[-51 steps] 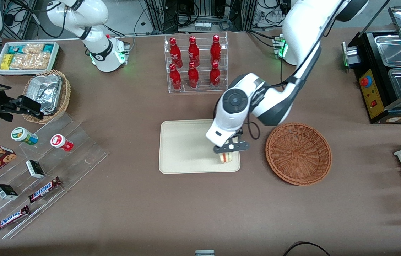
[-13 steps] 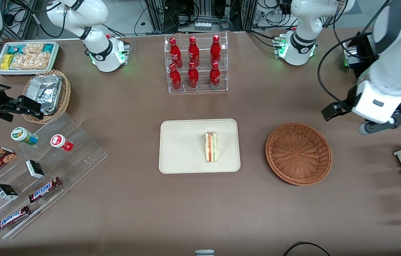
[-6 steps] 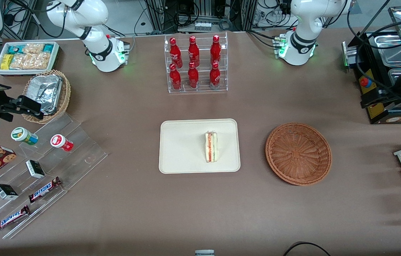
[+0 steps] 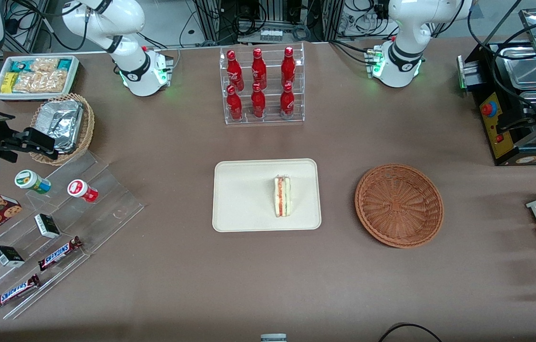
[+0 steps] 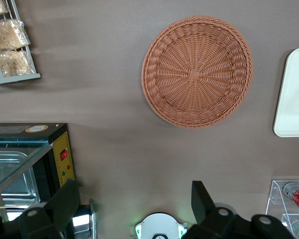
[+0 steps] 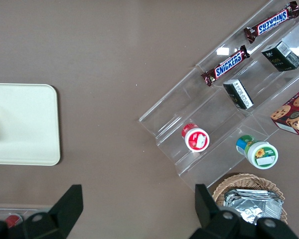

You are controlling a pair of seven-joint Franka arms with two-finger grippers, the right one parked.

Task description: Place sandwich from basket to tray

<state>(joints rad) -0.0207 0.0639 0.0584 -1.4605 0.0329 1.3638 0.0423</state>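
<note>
Brown counter, snack displays at both ends. Small triangular sandwich of pale bread with red and green filling (image 4: 282,196) lies on the flat cream rectangular tray (image 4: 239,199), long axis running toward the front camera. Round reddish-brown wicker basket (image 4: 399,205) empty. Gripper (image 5: 132,204) — released, holding nothing — high at the working arm's end, sandwich well apart toward the centre. Task looks complete.

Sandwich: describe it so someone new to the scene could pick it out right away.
Find the cream tray at the table's middle, nearer the front camera than the rack of red bottles. The sandwich lies on it, toward the side facing the empty brown wicker basket: a pale wedge with red-orange and green layers, the tray's only item. The gripper hangs open, away toward the working arm's end.
</note>
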